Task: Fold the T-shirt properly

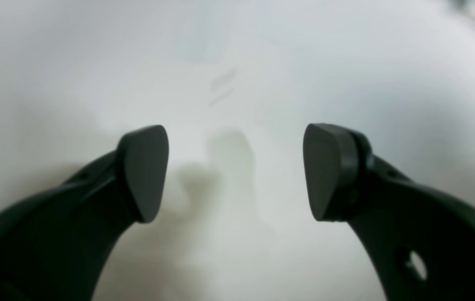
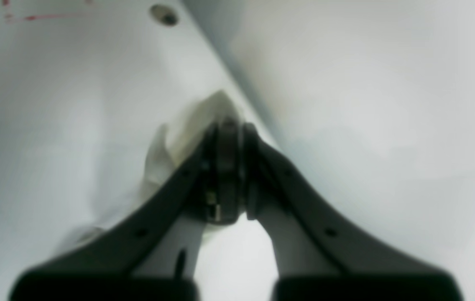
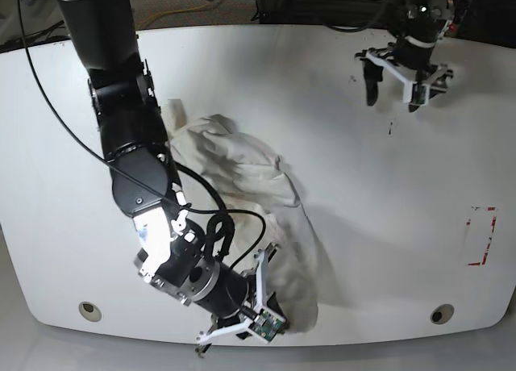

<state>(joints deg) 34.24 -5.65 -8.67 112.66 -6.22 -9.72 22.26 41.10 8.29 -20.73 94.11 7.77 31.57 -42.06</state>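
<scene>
Base view: crumpled white cloth T-shirt left of centre on white counter; right gripper fingers pinched on its lower hem, presumably for dragging flat; left gripper fingers wide, empty, upper right.

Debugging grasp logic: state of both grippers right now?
Left gripper: open, empty, over bare table.
Right gripper: shut on the T-shirt.

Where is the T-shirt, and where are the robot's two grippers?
T-shirt point(image 3: 242, 165), base view, on the crumpled white middle of the cloth.
Right gripper point(image 2: 228, 125), right wrist view, at the shut fingertips pinching cloth.
Left gripper point(image 1: 235, 171), left wrist view, in the gap between its open fingertips.
</scene>
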